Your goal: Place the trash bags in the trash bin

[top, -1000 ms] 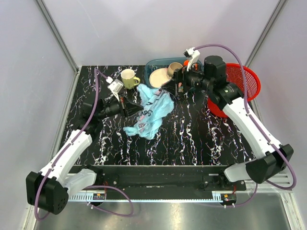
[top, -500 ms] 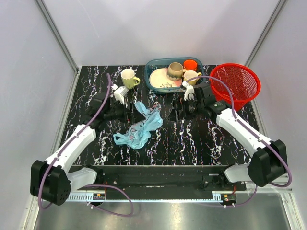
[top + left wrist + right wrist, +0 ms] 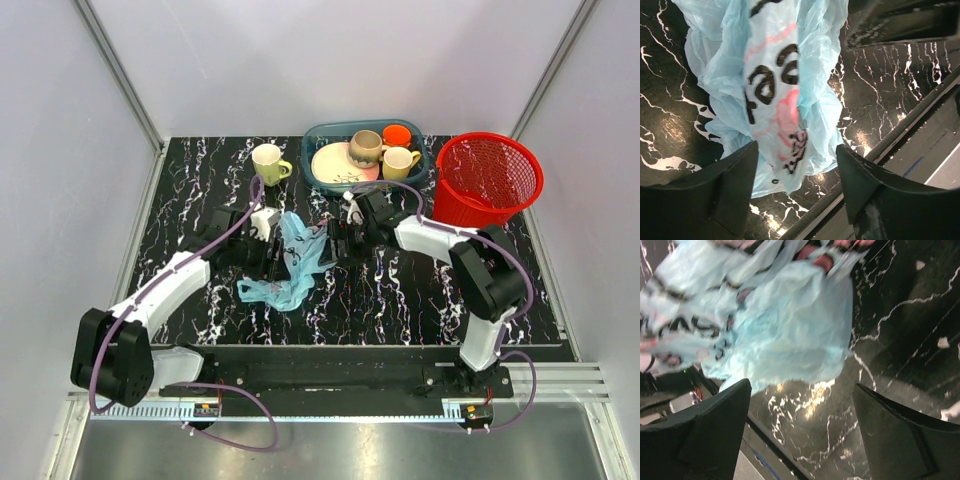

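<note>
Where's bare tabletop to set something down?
Free: far-left corner of the black marble table, left of the yellow-green mug; front strip right of the light-blue printed plastic bag. Crowded: back right, teal dish tray beside red mesh basket.

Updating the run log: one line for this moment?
left end effector: open over trash bag | right end effector: open | trash bag: crumpled on table | trash bin: empty

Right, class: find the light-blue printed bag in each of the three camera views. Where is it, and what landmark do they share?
Top external: the bag lies crumpled just left of centre.
Left wrist: the bag fills the upper middle, print showing.
Right wrist: the bag fills the upper left and centre.
Shared landmark: the black white-veined tabletop.
</note>
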Tool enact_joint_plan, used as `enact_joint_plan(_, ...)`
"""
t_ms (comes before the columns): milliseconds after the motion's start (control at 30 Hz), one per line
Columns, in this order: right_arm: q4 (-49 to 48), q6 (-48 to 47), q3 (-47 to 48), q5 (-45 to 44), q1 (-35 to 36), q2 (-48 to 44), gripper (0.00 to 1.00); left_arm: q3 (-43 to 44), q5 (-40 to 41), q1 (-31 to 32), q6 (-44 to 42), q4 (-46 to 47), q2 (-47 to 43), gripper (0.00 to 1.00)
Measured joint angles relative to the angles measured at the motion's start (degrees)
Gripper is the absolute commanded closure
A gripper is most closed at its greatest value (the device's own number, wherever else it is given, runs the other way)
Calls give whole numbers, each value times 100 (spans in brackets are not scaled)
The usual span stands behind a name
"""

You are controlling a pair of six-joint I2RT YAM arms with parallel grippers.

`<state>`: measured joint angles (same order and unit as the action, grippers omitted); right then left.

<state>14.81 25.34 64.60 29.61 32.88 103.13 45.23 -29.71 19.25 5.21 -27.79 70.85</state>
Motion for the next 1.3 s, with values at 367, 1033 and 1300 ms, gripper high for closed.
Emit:
enact_joint_plan(367,-140,-74,595,26,-326,654,100,367,-26,-136,-793,-833,282,100)
enact_joint_plan(1033,1700,-2227,610,-684,-603,-1438,16,-352,-1755,-870,2752,1727,400,100)
enact_joint_plan(1300,291,-3941,-658,-621,1237,-2240,0,-437,-2048,-1003,3611,2411,833,100)
